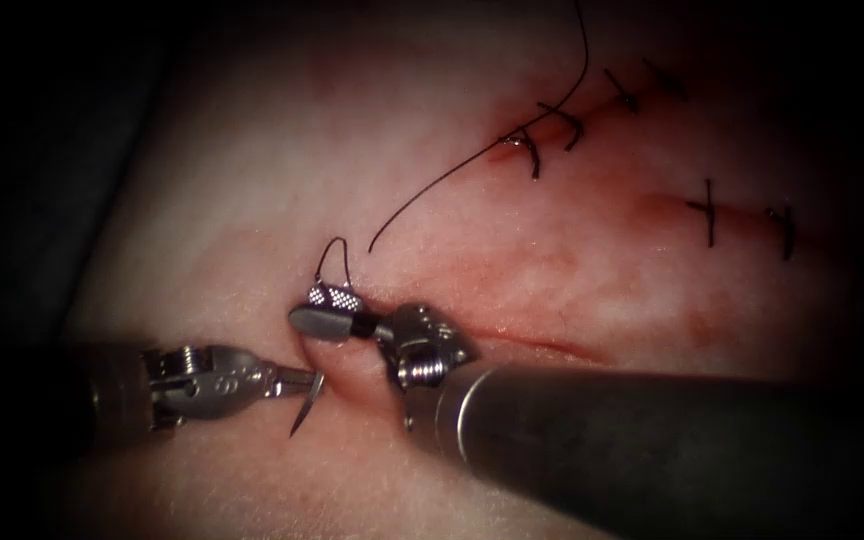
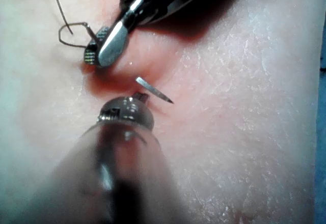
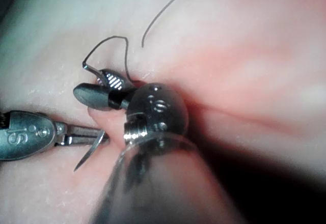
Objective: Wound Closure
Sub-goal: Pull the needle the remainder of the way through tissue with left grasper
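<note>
Two tools meet at the left end of the cut [image 1: 532, 345] in the tissue [image 1: 252, 180]. Coming from the left, the left tool [image 1: 297, 379] has its jaws closed beside the needle [image 1: 306, 405], which lies across their ends; the short, shiny pointed end hangs free below the jaws, on the left side of the cut. In the left wrist view this same tool [image 2: 143, 98] is right beside the needle [image 2: 154, 90], and the rest of the curve is hidden. On the wrist of the left tool a stamped mark that looks like the letter "S" can be seen in the right wrist view, and I cannot read more than this. Further right, the right tool [image 1: 327, 310] lies over the cut with its jaws a little apart; the upper jaw shows a crosshatched face, and whether it holds something I cannot tell. A small loop of dark thread [image 1: 337, 255] stands just above these jaws, and a long thread runs up and to the right toward the finished stitches [image 1: 542, 135]. Some red fluid [image 1: 512, 145] marks the tissue near the first stitch and along the cut.
</note>
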Available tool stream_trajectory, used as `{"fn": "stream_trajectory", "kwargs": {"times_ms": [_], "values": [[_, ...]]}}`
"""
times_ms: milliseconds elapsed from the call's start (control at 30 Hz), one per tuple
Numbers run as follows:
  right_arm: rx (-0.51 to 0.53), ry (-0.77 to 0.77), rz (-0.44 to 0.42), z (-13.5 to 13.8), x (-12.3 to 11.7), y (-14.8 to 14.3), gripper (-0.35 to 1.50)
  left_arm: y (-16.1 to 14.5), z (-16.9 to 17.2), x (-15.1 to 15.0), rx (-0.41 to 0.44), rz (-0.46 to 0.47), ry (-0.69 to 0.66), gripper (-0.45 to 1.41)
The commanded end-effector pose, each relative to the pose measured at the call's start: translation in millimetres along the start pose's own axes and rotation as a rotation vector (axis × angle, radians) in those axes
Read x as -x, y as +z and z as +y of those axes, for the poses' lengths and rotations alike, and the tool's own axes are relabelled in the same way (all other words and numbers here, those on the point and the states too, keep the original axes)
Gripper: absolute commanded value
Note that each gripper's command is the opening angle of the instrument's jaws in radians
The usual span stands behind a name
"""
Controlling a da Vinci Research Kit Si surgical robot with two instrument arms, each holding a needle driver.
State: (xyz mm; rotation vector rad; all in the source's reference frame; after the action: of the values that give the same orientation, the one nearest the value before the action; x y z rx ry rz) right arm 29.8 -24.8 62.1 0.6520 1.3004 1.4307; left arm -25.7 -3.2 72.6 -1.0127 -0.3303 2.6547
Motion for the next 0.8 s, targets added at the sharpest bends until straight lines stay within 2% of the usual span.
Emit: {"fn": "stream_trajectory", "kwargs": {"times_ms": [33,67,133,167,267,300,333,433,500,800], "values": [[-0.008,-0.007,0.002,1.0,-0.6,0.1,0.78,0.5,-0.1,0.4,-0.001,0.014,-0.008,-0.2],[-0.012,-0.012,-0.001,1.2,-0.9,-0.1,0.81,0.2,-0.2,0.6,-0.006,0.026,-0.006,-0.16],[-0.016,-0.053,-0.013,2.1,-2.1,-1.1,1.04,-0.8,-0.8,1.0,-0.02,0.077,0.005,-0.13],[-0.017,-0.058,-0.018,2.4,-2.4,-1.3,1.08,-0.9,-0.9,1.1,-0.019,0.091,0.014,-0.11],[-0.011,-0.062,-0.06,3.2,-3.1,-2.4,1.09,-1.2,-1.2,1.3,0.017,0.159,0.036,-0.1],[-0.008,-0.063,-0.084,3.7,-3.3,-3.0,1.09,-1.3,-1.4,1.4,0.045,0.215,0.065,-0.1],[-0.007,-0.066,-0.106,4.2,-3.5,-3.7,1.09,-1.2,-1.7,1.4,0.069,0.282,0.1,-0.01],[-0.008,-0.11,-0.133,4.8,-3.7,-4.9,1.16,-1.0,-2.7,1.4,0.091,0.389,0.155,0.1],[-0.017,-0.155,-0.14,5.1,-4.2,-5.9,1.23,-0.8,-3.5,1.6,0.115,0.419,0.162,0.17],[-0.031,-0.193,-0.161,6.0,-6.1,-8.0,1.26,1.5,-5.8,0.7,0.22,0.538,0.23,0.22]]}}
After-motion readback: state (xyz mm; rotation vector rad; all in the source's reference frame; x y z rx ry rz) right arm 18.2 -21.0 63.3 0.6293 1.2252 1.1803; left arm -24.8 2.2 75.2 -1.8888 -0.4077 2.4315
